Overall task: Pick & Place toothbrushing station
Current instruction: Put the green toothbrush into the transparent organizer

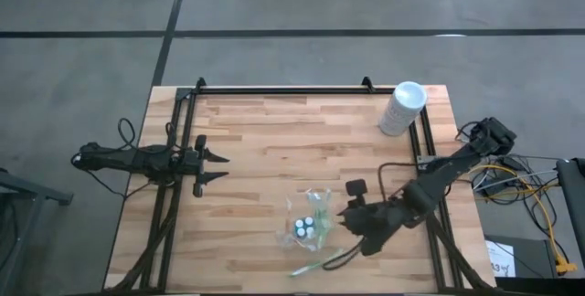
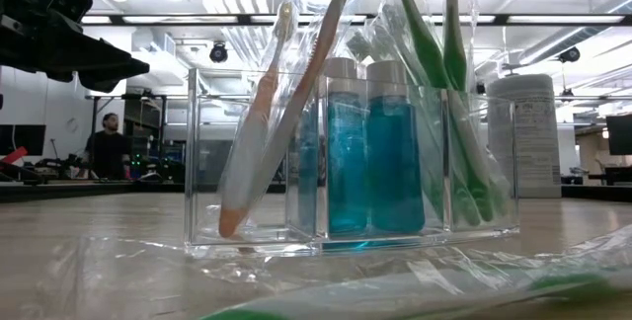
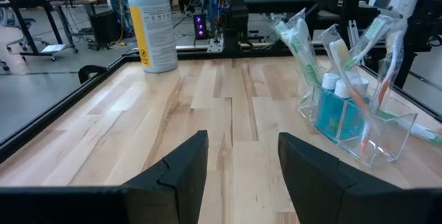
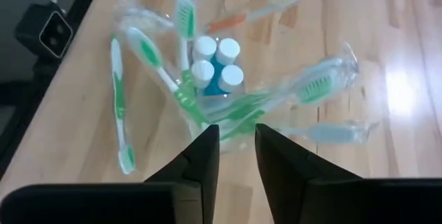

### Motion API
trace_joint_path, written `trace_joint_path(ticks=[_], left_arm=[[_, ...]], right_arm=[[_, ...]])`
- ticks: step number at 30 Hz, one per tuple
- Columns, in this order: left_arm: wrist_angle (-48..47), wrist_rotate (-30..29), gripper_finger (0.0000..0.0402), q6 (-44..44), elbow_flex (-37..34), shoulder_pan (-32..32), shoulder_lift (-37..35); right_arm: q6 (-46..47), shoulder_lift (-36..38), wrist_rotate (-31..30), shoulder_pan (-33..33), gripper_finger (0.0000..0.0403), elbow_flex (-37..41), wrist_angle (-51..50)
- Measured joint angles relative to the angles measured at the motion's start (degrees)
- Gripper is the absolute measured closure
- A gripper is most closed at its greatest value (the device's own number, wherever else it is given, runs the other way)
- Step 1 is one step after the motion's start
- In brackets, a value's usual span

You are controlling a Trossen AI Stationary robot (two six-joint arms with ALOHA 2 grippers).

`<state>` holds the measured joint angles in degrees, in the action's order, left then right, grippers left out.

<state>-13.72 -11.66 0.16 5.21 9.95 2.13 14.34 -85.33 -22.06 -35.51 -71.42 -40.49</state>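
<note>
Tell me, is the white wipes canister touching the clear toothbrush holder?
Apart. The high view shows the wipes canister at the table's far right corner and the clear toothbrush holder near the front, with bare wood between them.

A clear plastic organizer (image 2: 296,231) is sitting in the middle of the frame on the wooden table (image 2: 89,231), split into compartments. Four bottles of blue liquid (image 2: 370,152) with pale caps are standing upright in its centre section. An orange-handled wrapped toothbrush (image 2: 252,137) is leaning in the left compartment, while green wrapped toothbrushes (image 2: 449,93) are poking up on the right. A white canister (image 2: 533,137) is standing at the right, behind. A dark arm (image 2: 59,34) is hanging in the upper left. A person (image 2: 104,147) is sitting far off at the left.
</note>
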Motion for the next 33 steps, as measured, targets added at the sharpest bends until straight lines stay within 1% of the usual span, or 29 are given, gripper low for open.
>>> trace_joint_path(ticks=[6,11,14,19,25,28,30,33], left_arm=[[0.0,0.0,0.022,0.0,0.0,0.0,0.0],[0.0,0.0,0.022,0.0,0.0,0.0,0.0],[0.0,0.0,0.022,0.0,0.0,0.0,0.0],[0.0,0.0,0.022,0.0,0.0,0.0,0.0],[0.0,0.0,0.022,0.0,0.0,0.0,0.0],[0.0,0.0,0.022,0.0,0.0,0.0,0.0],[0.0,0.0,0.022,0.0,0.0,0.0,0.0],[0.0,0.0,0.022,0.0,0.0,0.0,0.1]], right_arm=[[3.7,2.1,-9.0,-7.1,0.0297,3.6,4.2],[8.4,3.2,-18.1,-13.6,0.0284,9.2,11.7],[11.9,3.0,-21.3,-16.7,0.0279,13.5,17.7],[13.0,1.8,-23.5,-19.6,0.0275,21.6,30.7],[12.3,-0.2,-24.2,-19.9,0.0273,28.1,43.1],[12.2,-1.6,-24.2,-19.8,0.0272,29.2,47.3],[12.2,-3.1,-24.0,-19.8,0.027,29.6,47.7],[12.0,-6.3,-21.5,-19.8,0.0268,29.6,49.1]])
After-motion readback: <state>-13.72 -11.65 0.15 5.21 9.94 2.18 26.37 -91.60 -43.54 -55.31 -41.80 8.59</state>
